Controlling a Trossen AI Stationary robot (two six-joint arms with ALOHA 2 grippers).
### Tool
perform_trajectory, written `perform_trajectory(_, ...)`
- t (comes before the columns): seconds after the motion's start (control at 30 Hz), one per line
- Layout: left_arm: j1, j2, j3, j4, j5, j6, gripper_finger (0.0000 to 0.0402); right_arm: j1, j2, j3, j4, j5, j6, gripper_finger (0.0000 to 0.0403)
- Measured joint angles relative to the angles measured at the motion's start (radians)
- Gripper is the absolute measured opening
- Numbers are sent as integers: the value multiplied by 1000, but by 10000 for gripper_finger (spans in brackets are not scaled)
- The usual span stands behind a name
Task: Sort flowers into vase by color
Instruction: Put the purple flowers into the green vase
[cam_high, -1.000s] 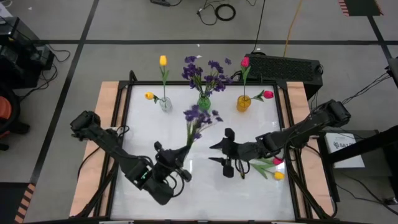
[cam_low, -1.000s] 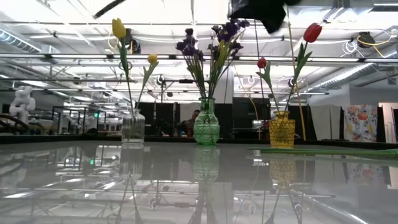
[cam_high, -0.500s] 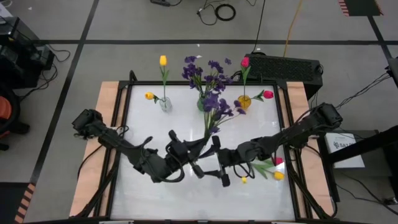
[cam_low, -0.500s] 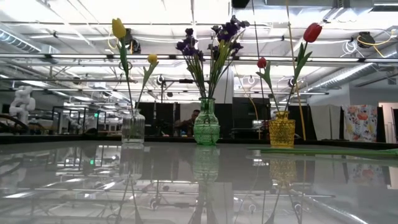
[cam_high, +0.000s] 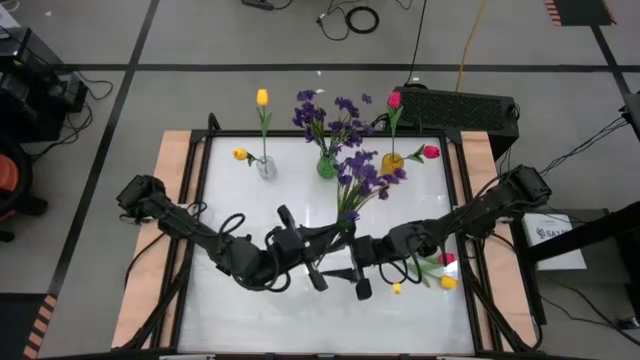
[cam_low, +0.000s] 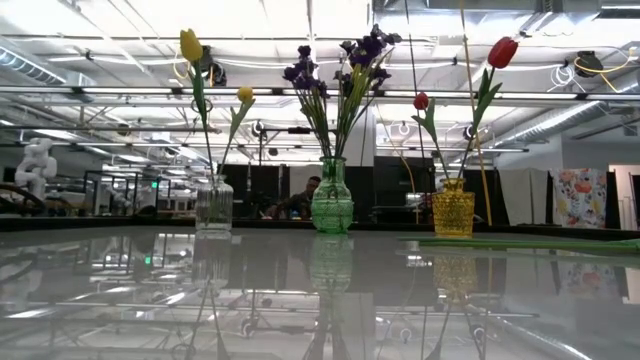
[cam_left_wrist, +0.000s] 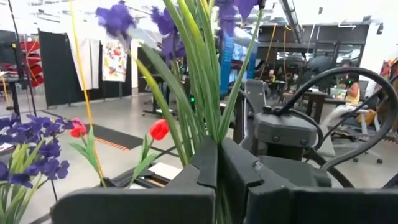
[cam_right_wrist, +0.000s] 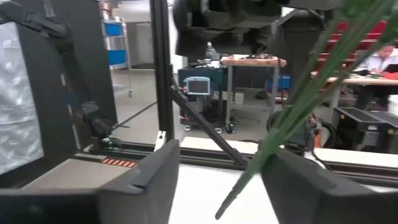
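Observation:
My left gripper (cam_high: 338, 236) (cam_left_wrist: 217, 155) is shut on a bunch of purple flowers (cam_high: 364, 172) above the table's middle. My right gripper (cam_high: 357, 266) (cam_right_wrist: 221, 180) is open just right of it. Its fingers stand on either side of the bunch's lower stems (cam_right_wrist: 273, 146), and no touch shows. At the far edge a clear vase (cam_high: 265, 167) (cam_low: 214, 205) holds yellow tulips, a green vase (cam_high: 327, 166) (cam_low: 332, 200) holds purple flowers, and an amber vase (cam_high: 392, 164) (cam_low: 453, 208) holds pink-red tulips. Loose tulips (cam_high: 440, 268) lie on the table at the right. My left gripper pinches the bunch's green stems (cam_left_wrist: 208, 127) between its two shut fingers, low on the bundle, several stems together. It comes from the table's left. The bunch is lifted clear and stands up from the fingers, leaning toward the far right, blossoms (cam_left_wrist: 118, 18) on top.
The three vases stand in a row along the far edge of the white table top (cam_high: 230, 200). The loose tulips lie under the right arm near the right edge. Bare table lies toward the near edge. A dark keyboard (cam_high: 460, 105) sits beyond the far right corner.
My left gripper has carried the purple bunch toward the table's right and turned, so the blossoms now lean over the middle, nearer the amber vase. My right gripper has moved left toward the stems. The dark gripper at the top of the low view has left it.

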Motion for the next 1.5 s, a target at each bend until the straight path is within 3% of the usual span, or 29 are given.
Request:
perform_trajectory(0.1, -4, 0, 0, 2, 0, 17, 5, 0, 0, 0, 0, 32, -4, 158)
perform_trajectory(0.27, -15, 0, 0, 3, 0, 24, 5, -1, 0, 0, -22, 50, 1, 32)
perform_trajectory(0.33, -22, 0, 0, 2, 0, 29, 6, -1, -5, 0, -37, 58, 5, 13)
perform_trajectory(0.47, -40, 0, 0, -4, -12, 30, 31, -1, -35, 0, -109, 76, 26, 7)
perform_trajectory(0.57, -59, 0, 0, -19, -59, 34, 75, 0, -70, 0, -192, 93, 36, 5)
perform_trajectory(0.7, -92, -10, -2, -26, -135, 84, 165, 1, -128, 1, -302, 126, 33, 3)
perform_trajectory(0.87, -101, -10, -2, -28, -119, 99, 283, -7, -183, 1, -445, 128, 8, 2)
perform_trajectory(0.97, -60, 4, -1, -31, -114, 68, 325, -17, -208, 1, -510, 131, -24, 1)
perform_trajectory(1.13, 4, 42, -2, -18, -10, 46, 339, -29, -219, 1, -561, 198, -62, 1)
perform_trajectory(1.5, 49, 50, -2, -24, -24, 83, 326, -44, -219, 1, -619, 286, -135, 0)
